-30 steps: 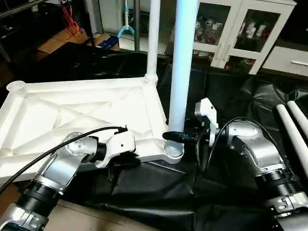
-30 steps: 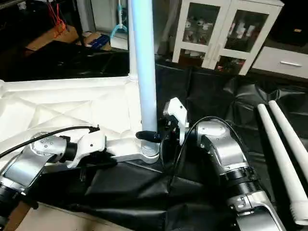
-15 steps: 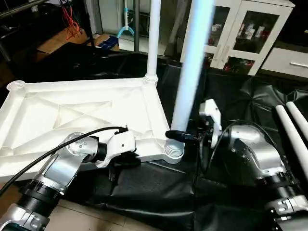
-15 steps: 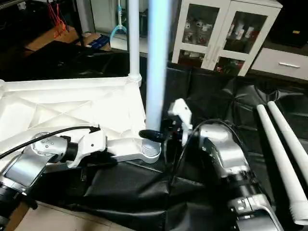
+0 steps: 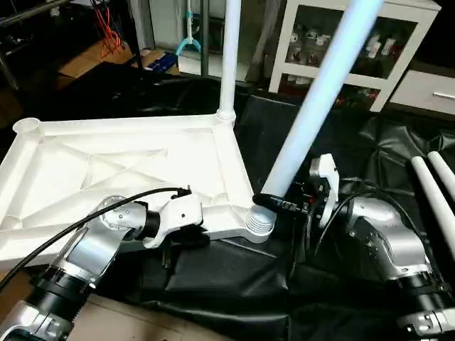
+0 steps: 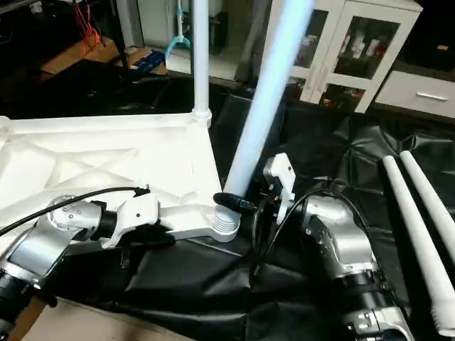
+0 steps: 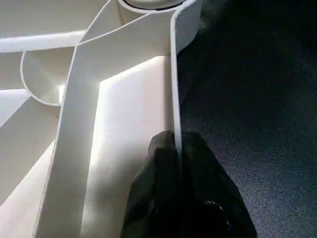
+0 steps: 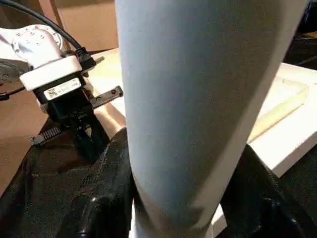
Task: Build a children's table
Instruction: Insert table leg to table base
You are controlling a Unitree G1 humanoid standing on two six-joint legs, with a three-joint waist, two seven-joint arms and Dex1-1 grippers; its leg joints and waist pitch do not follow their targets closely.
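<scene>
Left gripper (image 5: 186, 240) pinches the tabletop (image 5: 128, 170) rim; right gripper (image 5: 279, 204) clamps the leg (image 5: 313, 106), leaning toward one o'clock above its corner socket (image 5: 260, 224).

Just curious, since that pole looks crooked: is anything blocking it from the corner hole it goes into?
Nothing visible blocks it. The leg, gripped near its base by the right tool, leans with its lower end right at the near corner socket.

The white square table top (image 5: 121, 170) lies ribbed underside up, one white leg (image 5: 229, 57) upright in its far corner socket, another leg (image 5: 320, 92) leaning rightward above the near corner socket (image 5: 260, 223), two spare legs (image 6: 412, 213) lying at right.
</scene>
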